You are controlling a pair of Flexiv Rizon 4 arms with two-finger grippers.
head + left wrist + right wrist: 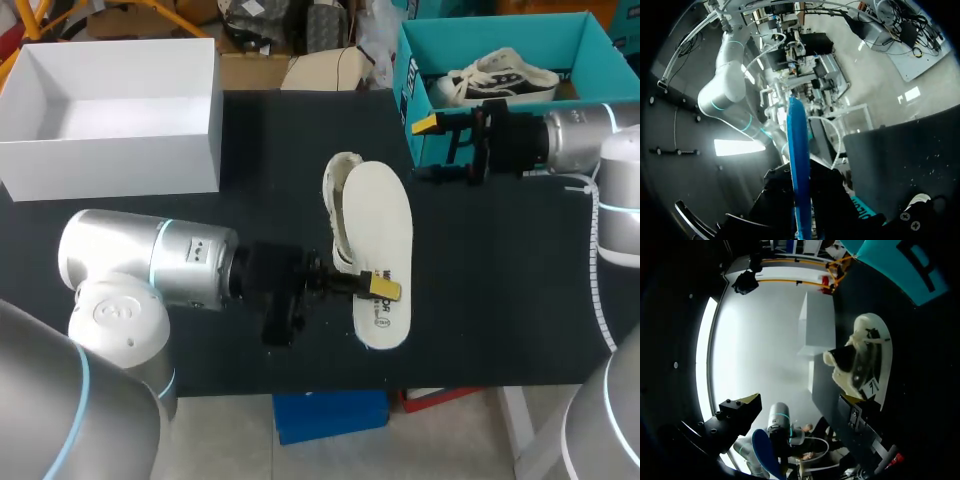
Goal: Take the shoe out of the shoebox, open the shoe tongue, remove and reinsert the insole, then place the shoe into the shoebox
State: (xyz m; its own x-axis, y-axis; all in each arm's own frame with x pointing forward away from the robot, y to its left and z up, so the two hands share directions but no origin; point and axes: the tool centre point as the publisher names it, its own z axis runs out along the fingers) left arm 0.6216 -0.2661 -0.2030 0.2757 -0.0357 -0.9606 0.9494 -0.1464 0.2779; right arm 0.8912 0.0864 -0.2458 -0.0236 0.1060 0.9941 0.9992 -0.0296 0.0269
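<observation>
**insole point(382, 230) is out and in the left gripper point(380, 288); shoe point(340, 200) on the table point(500, 300)**

- **left gripper:** clamped on the heel end of the insole. One yellow tip sits on the top face, the other finger is underneath. The left arm comes in from 8 o'clock.
- **insole:**
  - It lies flat and roughly level around table centre, long axis 12 to 6, toe end at 12.
  - The white printed face is up, with the print at the heel.
  - In the left wrist view it is edge-on between the fingers, blue, running straight ahead of the gripper.
  - In the right wrist view a blue face shows in front of the left arm.
- **shoe:**
  - Cream-white, upright on the table, just at 9 o'clock of the insole's toe half and partly hidden by it.
  - Can't tell whether the two touch.
  - Its dark opening and pale sole show in the right wrist view, ahead of the right gripper.
- **right gripper point(430, 150):** at 1 o'clock on the table, just in front of the shoebox's front wall. It points toward 9 with its fingers spread apart.
- **shoebox point(500, 35):** teal, open, at 1–2 o'clock on the far edge. A second shoe point(500, 78), white with dark stripes, lies inside.
- **white box point(150, 150):** open-topped, at 10–11 o'clock, well apart from the shoe.
</observation>
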